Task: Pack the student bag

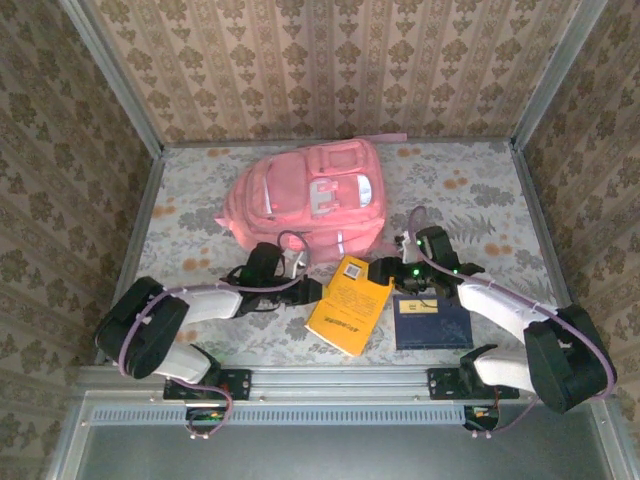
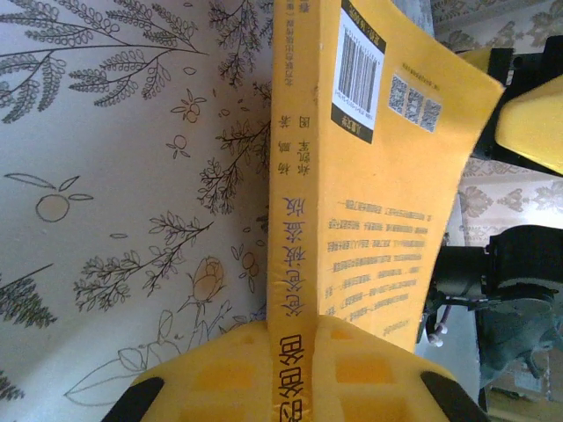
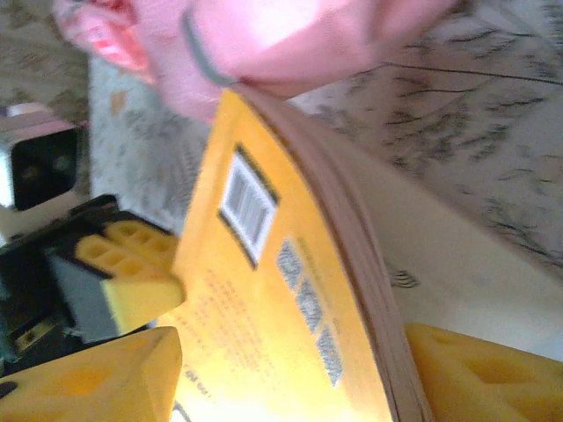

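Clamping spine of yellow book (image 1: 348, 305) with left gripper (image 2: 290, 338). Standing open with right gripper (image 3: 295, 352), straddling same book's opposite edge without pinching. Seeing student bag (image 1: 305, 195) lying front-up on table (image 1: 500, 200), rear centre, just beyond both grippers.

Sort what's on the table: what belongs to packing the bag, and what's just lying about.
Job in hand: student bag; yellow book; blue book, lying flat, probably to go in too.
Lying about: just the floral tablecloth.
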Tool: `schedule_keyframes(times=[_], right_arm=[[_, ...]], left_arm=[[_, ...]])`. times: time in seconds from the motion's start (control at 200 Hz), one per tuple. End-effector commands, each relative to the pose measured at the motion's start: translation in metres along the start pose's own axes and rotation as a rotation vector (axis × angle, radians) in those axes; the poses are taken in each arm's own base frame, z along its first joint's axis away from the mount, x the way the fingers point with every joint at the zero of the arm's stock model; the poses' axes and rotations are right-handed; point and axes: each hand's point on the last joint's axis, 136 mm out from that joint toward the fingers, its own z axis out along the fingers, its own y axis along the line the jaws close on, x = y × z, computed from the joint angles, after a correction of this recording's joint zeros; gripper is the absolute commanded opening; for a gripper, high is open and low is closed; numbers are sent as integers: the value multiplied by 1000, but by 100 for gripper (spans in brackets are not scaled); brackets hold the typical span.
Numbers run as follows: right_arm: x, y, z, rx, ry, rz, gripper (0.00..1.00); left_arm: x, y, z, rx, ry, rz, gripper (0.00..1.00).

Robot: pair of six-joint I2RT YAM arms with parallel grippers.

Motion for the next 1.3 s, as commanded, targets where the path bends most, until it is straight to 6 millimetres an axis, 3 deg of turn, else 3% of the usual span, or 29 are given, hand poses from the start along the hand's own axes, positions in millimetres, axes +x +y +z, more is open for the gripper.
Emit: schedule_keyframes(times=[0.0, 0.235, 0.45, 0.585, 0.7, 0.825, 0.99, 1.115, 1.215, 1.295], right_arm=[[3, -20, -7, 146, -16, 2, 68], [26, -57, -2, 432, 63, 8, 64], [41, -53, 26, 388, 89, 37, 55], [46, -59, 38, 389, 98, 54, 43], [44, -60, 39, 392, 92, 42, 40], [41, -61, 29, 423, 73, 6, 42], [22, -44, 2, 425, -30, -93, 62], [8, -21, -18, 379, -100, -189, 67], [-5, 17, -33, 277, -145, -305, 69], [-12, 65, -44, 92, -183, -389, 70]], left_arm=[[-10, -16, 5, 61, -3, 39, 6], [-13, -19, 10, 86, 12, 30, 7], [-12, -31, 20, 136, 72, 33, 24], [-8, -39, 33, 153, 129, 42, 27], [-7, -40, 35, 138, 144, 51, 20], [-14, -39, 23, 77, 107, 74, 8], [-25, -48, -12, 47, 22, 96, 0], [-33, -65, -45, 8, -54, 162, 0], [-39, -87, -73, -18, -128, 234, 0], [-46, -107, -96, -15, -195, 279, 0]])
